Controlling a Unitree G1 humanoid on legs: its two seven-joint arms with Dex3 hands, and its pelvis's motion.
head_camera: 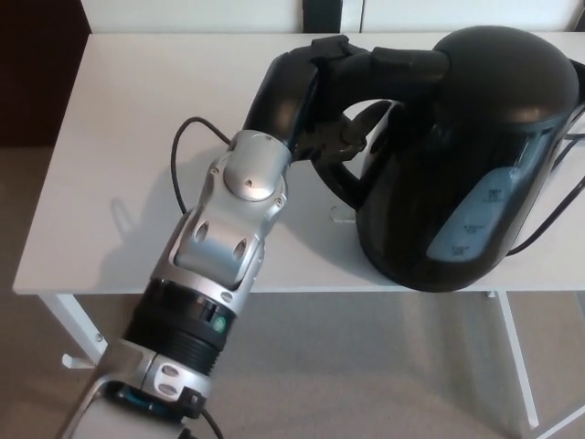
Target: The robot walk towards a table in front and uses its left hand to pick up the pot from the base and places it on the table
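A black electric kettle, the pot (475, 155), fills the right half of the head view, standing on the white table (137, 137). Its handle (366, 69) curves to the left. My left hand (315, 96) is wrapped around that handle, fingers (343, 137) curled through the loop, so it is shut on the pot. The silver and black left forearm (228, 229) reaches up from the bottom left. The base is hidden behind the pot. My right hand does not show.
A black power cord (178, 151) loops on the table just left of my forearm, and another cord stretch (558, 206) runs at the right edge behind the pot. White table legs (512, 357) stand below over a beige floor. A dark cabinet (37, 73) sits at far left.
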